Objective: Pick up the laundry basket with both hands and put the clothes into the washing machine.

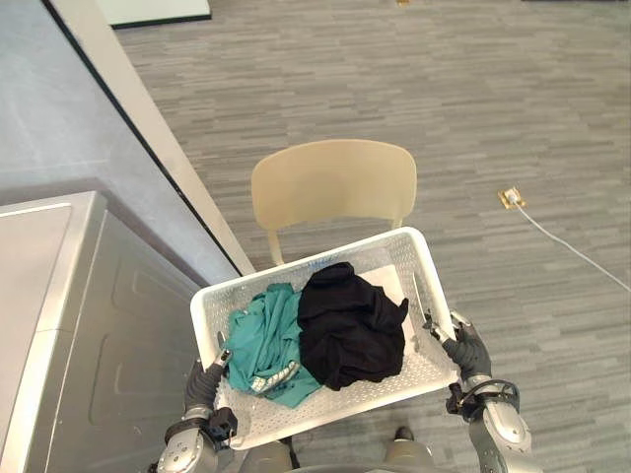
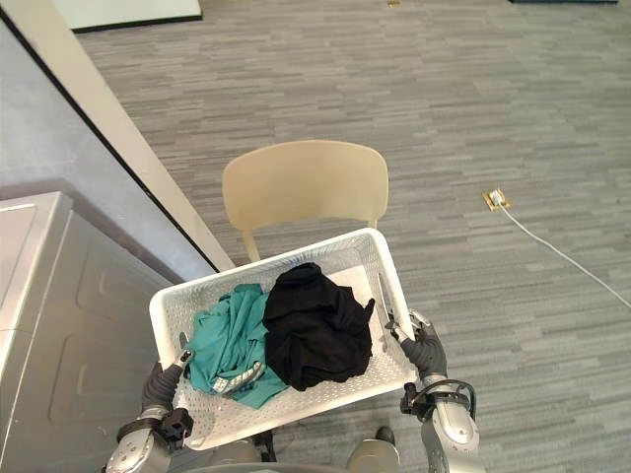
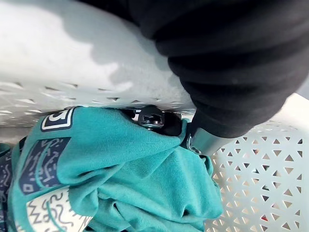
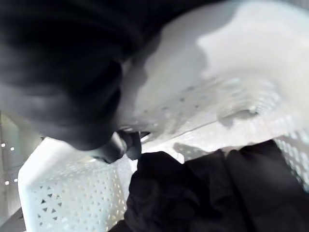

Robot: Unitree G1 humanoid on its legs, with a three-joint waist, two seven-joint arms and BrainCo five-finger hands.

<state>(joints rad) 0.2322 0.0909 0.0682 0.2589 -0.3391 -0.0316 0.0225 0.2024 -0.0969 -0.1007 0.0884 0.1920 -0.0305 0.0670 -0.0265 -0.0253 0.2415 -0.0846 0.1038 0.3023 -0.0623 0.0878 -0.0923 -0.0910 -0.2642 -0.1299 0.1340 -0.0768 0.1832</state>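
Held the white laundry basket over the seat of the beige chair, near the washing machine on the left; could not tell whether fully clear of the seat. Clamped one end wall with the left hand, thumb inside beside the teal shirt. Clamped the opposite wall with the right hand, next to the black garment. Risked, probably, a slip from such thin pinches on smooth plastic, or tipping while being lowered onto the chair and spilling both clothes.
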